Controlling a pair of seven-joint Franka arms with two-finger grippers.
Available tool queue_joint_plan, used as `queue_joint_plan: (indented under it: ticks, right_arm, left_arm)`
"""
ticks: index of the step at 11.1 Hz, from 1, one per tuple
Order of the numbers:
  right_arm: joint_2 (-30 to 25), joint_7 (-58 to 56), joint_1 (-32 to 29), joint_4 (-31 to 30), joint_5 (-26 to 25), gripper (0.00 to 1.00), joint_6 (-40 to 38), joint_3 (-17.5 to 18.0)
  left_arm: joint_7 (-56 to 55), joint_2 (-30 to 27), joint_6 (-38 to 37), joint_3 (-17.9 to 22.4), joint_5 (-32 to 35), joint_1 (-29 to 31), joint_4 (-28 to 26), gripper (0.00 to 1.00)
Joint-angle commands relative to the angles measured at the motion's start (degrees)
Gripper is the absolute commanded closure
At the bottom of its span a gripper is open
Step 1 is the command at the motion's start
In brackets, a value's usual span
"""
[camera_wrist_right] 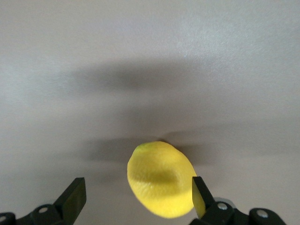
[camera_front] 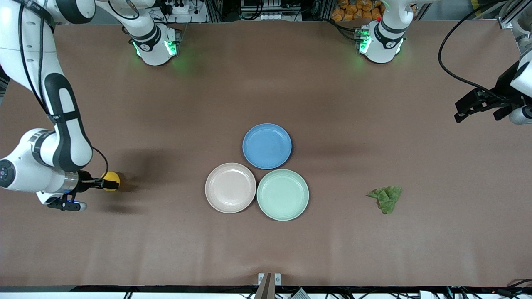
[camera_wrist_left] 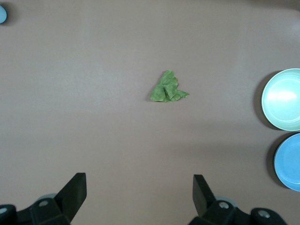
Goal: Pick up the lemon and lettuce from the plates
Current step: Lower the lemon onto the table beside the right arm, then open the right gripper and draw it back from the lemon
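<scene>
The lemon lies on the bare table at the right arm's end, off the plates. My right gripper is low beside it and open; in the right wrist view the lemon sits between the spread fingers of the right gripper, close against one. The lettuce lies on the table toward the left arm's end. My left gripper hangs high over that end, open and empty, with the lettuce well ahead of it. The beige-pink plate and mint plate are empty.
An empty blue plate lies close to both plates, farther from the front camera. The mint plate and blue plate show at the edge of the left wrist view. A small metal bracket sits at the table's near edge.
</scene>
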Motion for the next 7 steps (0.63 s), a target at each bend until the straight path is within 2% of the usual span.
queue_joint_plan:
  ticks: [1,4,6,7]
  right_arm:
    - [-5.0,0.5,-0.1,-1.7,0.3,0.00,-1.5,0.3]
    - [-10.2,1.0,0.1,-2.8,-0.5,0.00,-5.3,0.3]
    - [-14.4,3.1,0.2,-3.1,-4.1,0.00,-9.5,0.3]
    - [-16.3,4.3,0.7,-3.3,-4.2,0.00,-11.0,0.3]
  left_arm:
    - [-0.5,0.2,-1.1,-0.5,0.6,0.0,0.6,0.00]
    - [-0.3,0.3,-1.1,-0.5,0.5,0.3,0.6,0.00]
    - [-0.3,0.3,-1.1,-0.5,0.5,0.1,0.5,0.00]
    - [-0.6,0.3,-1.1,-0.5,0.5,0.1,0.7,0.00]
